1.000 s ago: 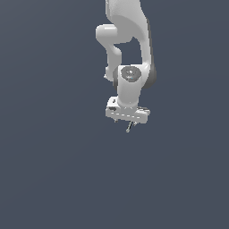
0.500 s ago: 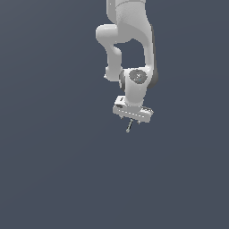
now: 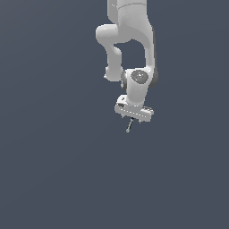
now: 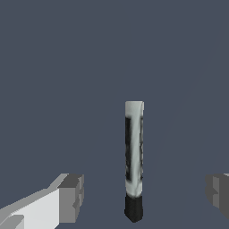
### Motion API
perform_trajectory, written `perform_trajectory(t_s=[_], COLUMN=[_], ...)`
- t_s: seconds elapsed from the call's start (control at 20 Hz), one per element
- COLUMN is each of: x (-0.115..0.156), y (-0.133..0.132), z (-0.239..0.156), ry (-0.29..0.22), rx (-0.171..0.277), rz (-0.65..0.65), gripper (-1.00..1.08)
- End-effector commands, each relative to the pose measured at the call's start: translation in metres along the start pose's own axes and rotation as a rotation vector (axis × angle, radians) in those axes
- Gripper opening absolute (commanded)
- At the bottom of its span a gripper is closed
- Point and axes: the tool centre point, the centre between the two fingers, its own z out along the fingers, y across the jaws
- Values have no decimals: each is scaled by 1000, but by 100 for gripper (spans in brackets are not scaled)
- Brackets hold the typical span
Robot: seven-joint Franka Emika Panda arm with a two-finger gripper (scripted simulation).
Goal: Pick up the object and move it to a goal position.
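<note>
The object (image 3: 129,125) is a tiny thin grey rod, showing just below the white gripper (image 3: 133,119) in the exterior view. In the wrist view the object (image 4: 134,156) is a pale greenish-grey stick with a dark end. It sits between the two fingers and touches neither. One grey pad (image 4: 71,197) and the other pad (image 4: 219,190) stand far apart on either side of it. The gripper (image 4: 145,193) is open with nothing held.
The white arm (image 3: 134,40) reaches in from the top of the exterior view. Around it is only a plain dark grey-blue surface (image 3: 53,170), with no other objects or marker in sight.
The gripper has shifted a little toward the exterior view's right and its wrist has turned. The rod has stayed in nearly the same spot.
</note>
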Motion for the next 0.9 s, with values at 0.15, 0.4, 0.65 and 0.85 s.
perform_trajectory(t_s=[0.15,0.4,0.65,0.85], x=[0,-1,-1,-1], y=[0,1,1,0], z=[7,29,46,50], ry=[0,1,1,1], rx=[0,0,0,0], rz=[1,3,3,3], gripper=[100,100,100,100])
